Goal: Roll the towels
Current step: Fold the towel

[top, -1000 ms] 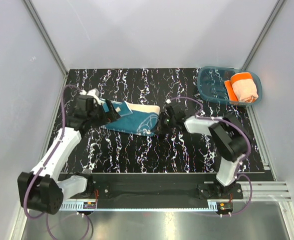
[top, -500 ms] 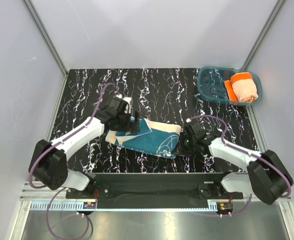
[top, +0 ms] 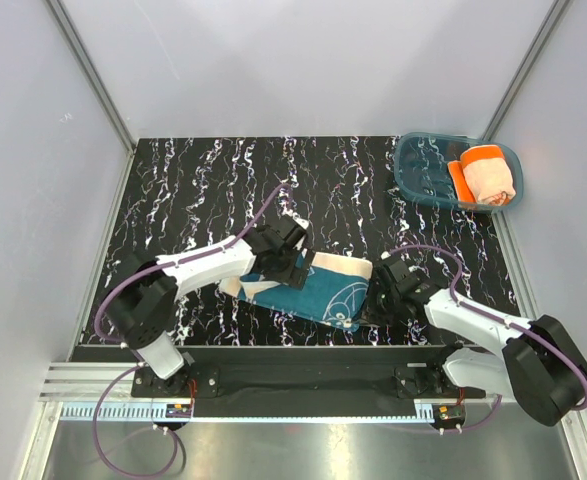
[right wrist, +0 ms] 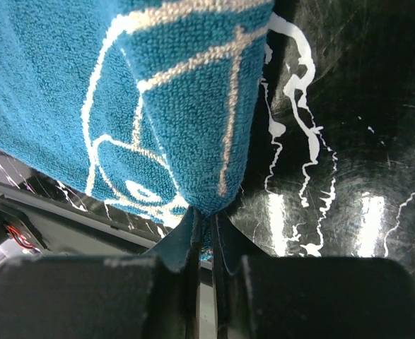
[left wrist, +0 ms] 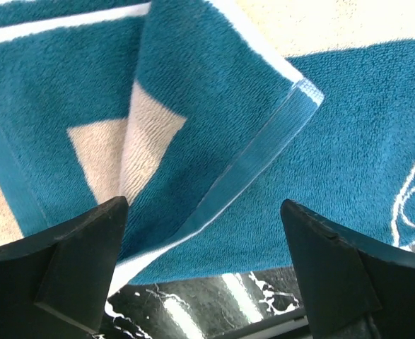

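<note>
The teal towel (top: 308, 288) lies on the black table (top: 203, 180), well apart from the blue tray (top: 423, 170). The orange towel (top: 490, 175) is already a roll and sits inside that tray.

The right gripper (top: 378, 297) is at the towel end nearer the tray. Its two fingers are pressed together and pinch the corner of the teal towel between them. You can see the cloth go right down into the crack. The left gripper (top: 295, 268) is over the towel end farther from the tray. Its fingers are spread wide, with nothing between them. Under it one corner of the towel is flipped over, so some cream back shows. I cannot tell if it touches the cloth.

The towel looks soft, fluffy and light. It will flop and bunch up, not stay flat like a board. I think it will not slip much, since it is fuzzy. A good place to grab is the thick sewn edge at the end farther from the tray. Then it can be rolled up from there.
</note>
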Controlling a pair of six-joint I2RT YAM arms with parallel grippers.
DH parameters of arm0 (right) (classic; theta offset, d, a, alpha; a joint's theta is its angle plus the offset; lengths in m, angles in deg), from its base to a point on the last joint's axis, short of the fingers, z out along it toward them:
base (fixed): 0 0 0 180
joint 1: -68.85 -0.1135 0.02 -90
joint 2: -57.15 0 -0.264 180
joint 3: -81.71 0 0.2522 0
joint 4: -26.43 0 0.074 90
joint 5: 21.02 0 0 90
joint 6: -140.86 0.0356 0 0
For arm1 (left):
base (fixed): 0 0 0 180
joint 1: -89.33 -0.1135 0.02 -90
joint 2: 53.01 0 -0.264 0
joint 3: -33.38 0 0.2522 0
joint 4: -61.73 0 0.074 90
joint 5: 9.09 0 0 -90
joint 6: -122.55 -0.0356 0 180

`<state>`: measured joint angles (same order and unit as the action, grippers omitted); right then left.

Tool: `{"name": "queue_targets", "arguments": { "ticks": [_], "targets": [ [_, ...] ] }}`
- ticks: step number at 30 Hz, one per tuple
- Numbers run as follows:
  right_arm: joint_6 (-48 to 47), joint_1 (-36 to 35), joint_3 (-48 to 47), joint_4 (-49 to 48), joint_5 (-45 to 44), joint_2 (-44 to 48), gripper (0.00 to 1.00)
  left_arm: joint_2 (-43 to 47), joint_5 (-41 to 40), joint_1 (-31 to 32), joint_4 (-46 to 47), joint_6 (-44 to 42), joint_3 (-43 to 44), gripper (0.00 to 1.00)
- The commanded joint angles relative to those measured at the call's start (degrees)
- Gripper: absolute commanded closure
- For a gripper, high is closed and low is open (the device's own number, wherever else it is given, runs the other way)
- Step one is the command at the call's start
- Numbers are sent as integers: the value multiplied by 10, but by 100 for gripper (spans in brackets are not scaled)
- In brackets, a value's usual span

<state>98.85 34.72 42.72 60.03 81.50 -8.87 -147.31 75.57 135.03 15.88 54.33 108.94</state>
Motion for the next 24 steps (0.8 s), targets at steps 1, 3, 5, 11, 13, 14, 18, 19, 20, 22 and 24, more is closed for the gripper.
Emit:
{"name": "queue_targets", "arguments": {
  "ticks": [1, 3, 5, 11, 13, 14, 18, 19, 20, 22, 24],
  "targets": [
    [10, -3, 12, -20, -10, -7, 95, -15, -45, 10, 5, -12, 28, 7],
    [9, -2, 18, -23, -9, -10, 96, -25, -57, 13, 0, -12, 32, 13],
    [9, -3, 21, -25, -9, -9, 96, -33, -70, 15, -4, -12, 33, 29],
    [10, -3, 21, -22, -8, -8, 96, -35, -109, 15, -9, -16, 32, 73],
    [9, -3, 21, -22, -6, -9, 96, -35, -133, 15, -14, -16, 33, 89],
    [9, -4, 21, -23, -6, -10, 96, -38, -140, 14, -19, -16, 35, 94],
    [7, -3, 21, -21, -4, -10, 97, -40, -159, 3, -21, -14, 37, 97],
    [7, -3, 21, -19, -4, -10, 97, -40, -165, -7, -24, -10, 37, 97],
    [7, -3, 21, -19, -3, -10, 96, -40, -167, -13, -26, -9, 38, 97],
    [8, -3, 24, -19, -1, -10, 97, -39, -176, -32, -29, -3, 37, 97],
    [8, -3, 23, -18, 0, -8, 97, -35, -181, -47, -34, 3, 37, 97]
  ]
}}
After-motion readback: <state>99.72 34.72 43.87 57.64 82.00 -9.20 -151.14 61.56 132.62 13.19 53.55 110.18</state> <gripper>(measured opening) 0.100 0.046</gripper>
